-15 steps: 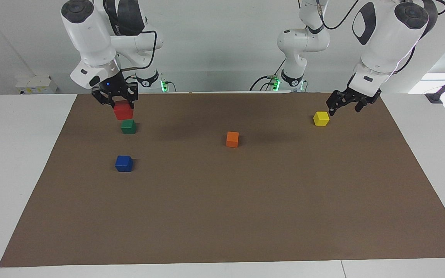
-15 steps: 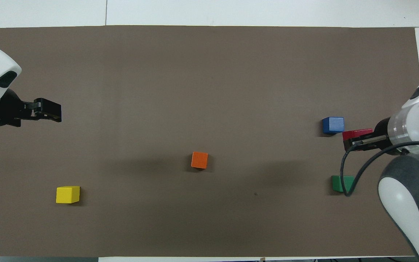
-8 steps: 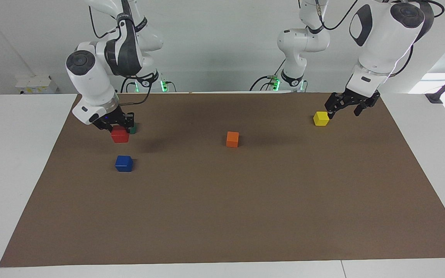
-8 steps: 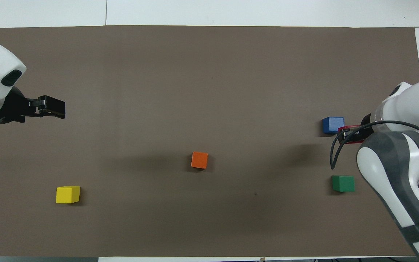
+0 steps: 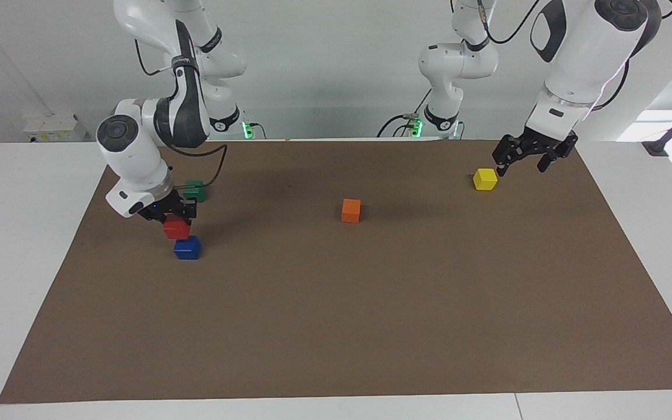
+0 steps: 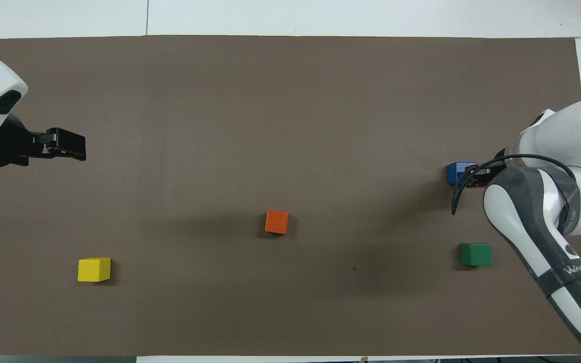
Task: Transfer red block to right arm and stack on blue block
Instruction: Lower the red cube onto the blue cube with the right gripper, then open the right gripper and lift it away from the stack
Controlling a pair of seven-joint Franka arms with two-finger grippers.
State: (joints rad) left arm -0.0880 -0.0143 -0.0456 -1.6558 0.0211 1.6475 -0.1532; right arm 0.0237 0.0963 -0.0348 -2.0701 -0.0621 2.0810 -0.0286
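Note:
My right gripper (image 5: 175, 219) is shut on the red block (image 5: 177, 229) and holds it low over the edge of the blue block (image 5: 187, 248) that is nearest the robots. I cannot tell whether the two blocks touch. In the overhead view the right arm hides most of the red block (image 6: 473, 183), and the blue block (image 6: 458, 171) shows beside it. My left gripper (image 5: 524, 162) is open and empty, raised over the mat beside the yellow block (image 5: 485, 179); it also shows in the overhead view (image 6: 71, 150).
A green block (image 5: 194, 190) lies nearer to the robots than the blue block. An orange block (image 5: 351, 210) lies mid-table on the brown mat (image 5: 336, 326). The yellow block (image 6: 94, 269) lies toward the left arm's end.
My right gripper has come down and away from the robots with the red block, from over the mat near the blue block to just over the blue block. My left gripper has hardly moved.

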